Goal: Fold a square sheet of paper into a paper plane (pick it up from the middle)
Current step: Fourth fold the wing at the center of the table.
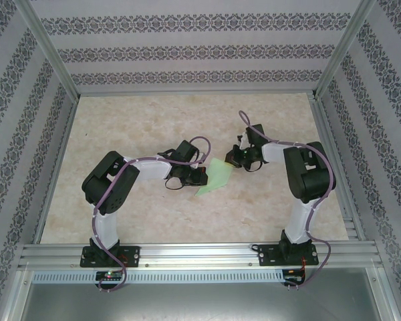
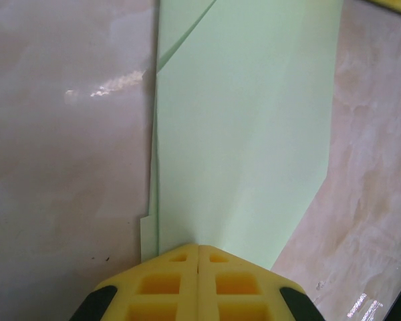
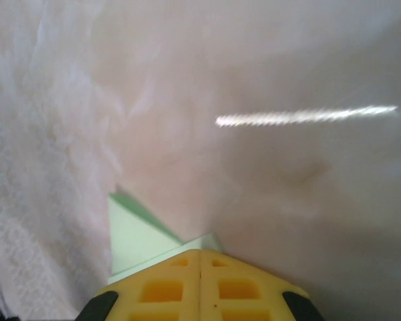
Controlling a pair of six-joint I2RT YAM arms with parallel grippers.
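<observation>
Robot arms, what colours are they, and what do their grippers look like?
The left arm and right arm have white tubes joined by chunky black joints, with a purple cable looping along each. The left gripper and right gripper have yellow fingers with square pockets and black corners.

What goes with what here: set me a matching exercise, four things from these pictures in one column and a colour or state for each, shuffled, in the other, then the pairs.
Things:
1. left claw
2. right claw
3. paper
4. table

Colours or states:
A. pale, marbled beige-pink
B. pale green, folded in layers
C. shut, a wide stretch of paper ahead of its tip
D. shut, just a small corner of paper by its tip

Pairs: 1-C, 2-D, 3-B, 4-A
</observation>
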